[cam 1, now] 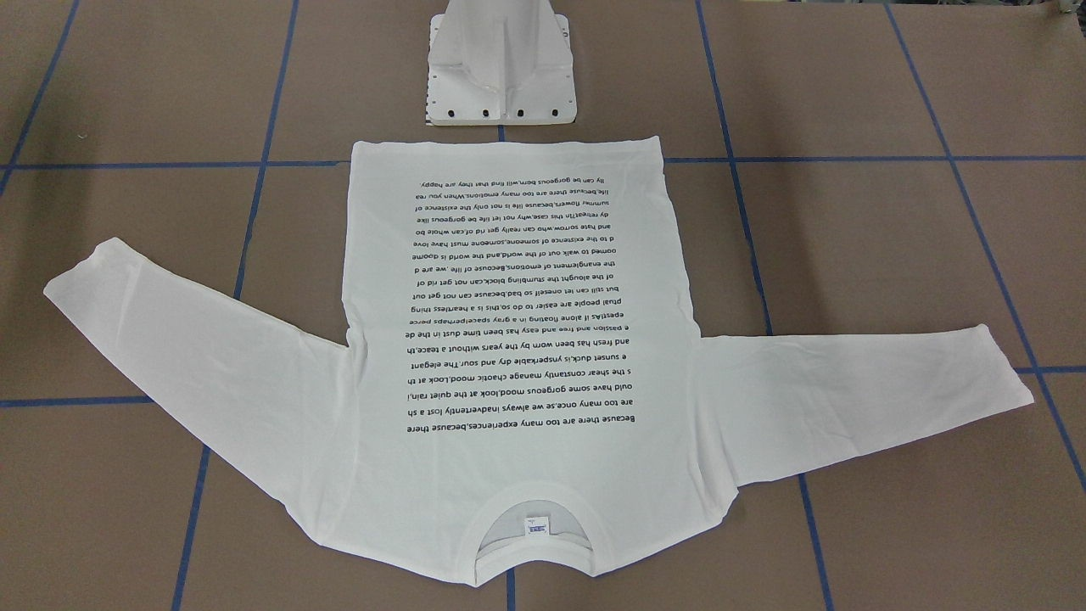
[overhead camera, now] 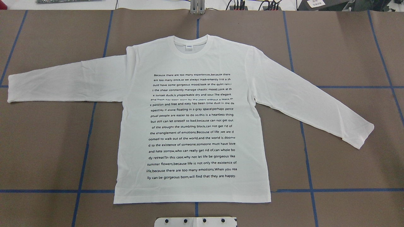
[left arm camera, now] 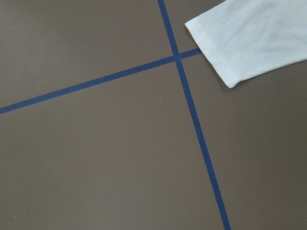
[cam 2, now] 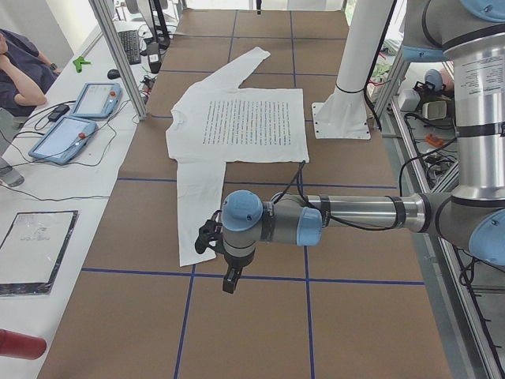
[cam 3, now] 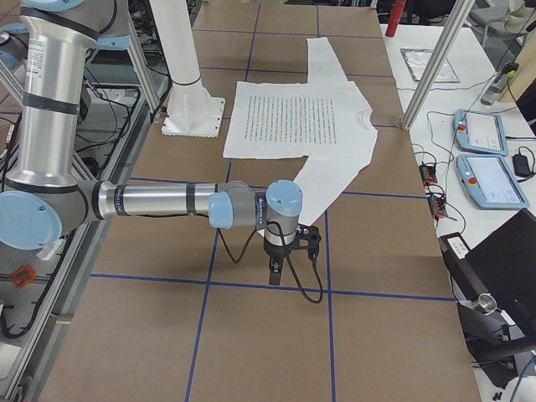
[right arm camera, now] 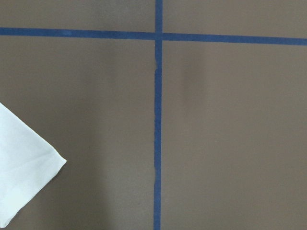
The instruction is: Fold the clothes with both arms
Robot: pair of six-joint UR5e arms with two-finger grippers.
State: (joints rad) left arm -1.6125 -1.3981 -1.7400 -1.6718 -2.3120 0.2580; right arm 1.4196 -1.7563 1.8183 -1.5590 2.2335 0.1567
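Observation:
The white long-sleeved T-shirt (overhead camera: 192, 126) lies flat on the brown table with its printed text up, both sleeves spread out and its collar away from the robot. It also shows in the front view (cam 1: 509, 339). Neither arm shows in the overhead or front view. In the left side view my left gripper (cam 2: 229, 278) hangs above the table just past a sleeve cuff (left arm camera: 230, 48). In the right side view my right gripper (cam 3: 275, 272) hangs above the table just past the other cuff (right arm camera: 24, 163). I cannot tell whether either gripper is open or shut.
The white pedestal base (cam 1: 501, 85) stands at the shirt's hem side. Blue tape lines (overhead camera: 85, 151) grid the table. Teach pendants (cam 2: 79, 118) and cables lie on a side bench past aluminium posts (cam 2: 118, 55). A seated person (cam 2: 20, 67) is at that bench.

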